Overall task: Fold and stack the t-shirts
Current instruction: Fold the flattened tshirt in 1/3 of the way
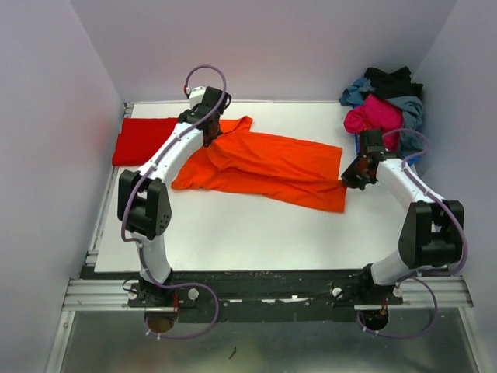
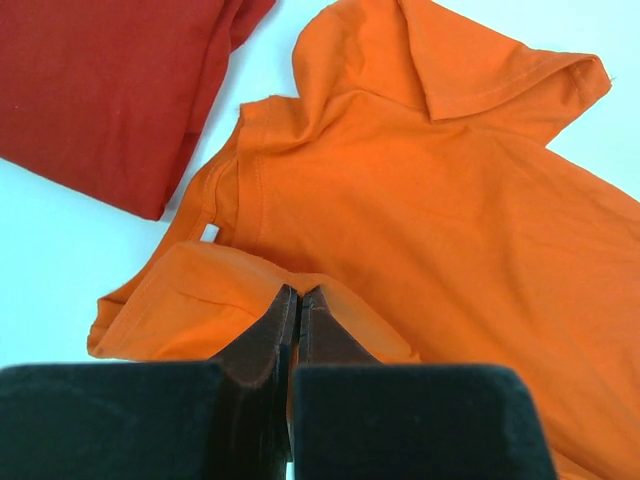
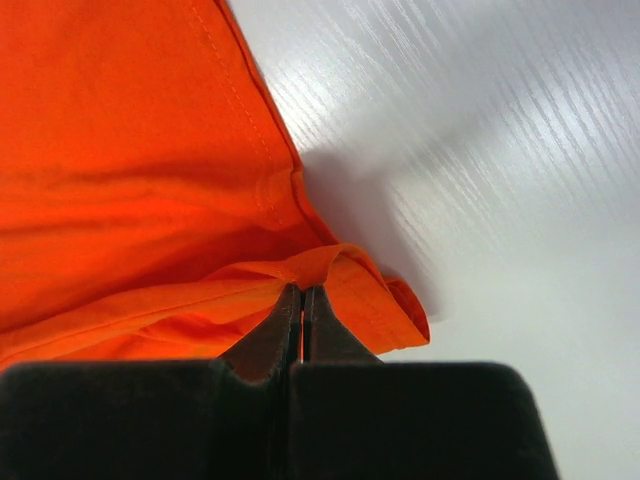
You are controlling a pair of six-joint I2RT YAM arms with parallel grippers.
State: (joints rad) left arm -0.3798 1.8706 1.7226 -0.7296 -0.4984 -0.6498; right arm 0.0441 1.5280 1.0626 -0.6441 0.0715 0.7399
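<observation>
The bright orange t-shirt (image 1: 272, 167) lies stretched across the white table (image 1: 256, 233), partly folded lengthwise. My left gripper (image 1: 208, 137) is shut on a fold near its collar end (image 2: 298, 290); the neckline (image 2: 215, 195) shows just beyond the tips. My right gripper (image 1: 349, 180) is shut on the middle of the hem at the shirt's right end, lifting it a little. A folded red t-shirt (image 1: 144, 138) lies flat at the far left, also seen in the left wrist view (image 2: 100, 90).
A heap of unfolded shirts, pink (image 1: 375, 113), grey-blue (image 1: 408, 109) and black (image 1: 392, 80), sits at the far right corner. White walls enclose the table on three sides. A metal rail (image 1: 264, 294) runs along the near edge.
</observation>
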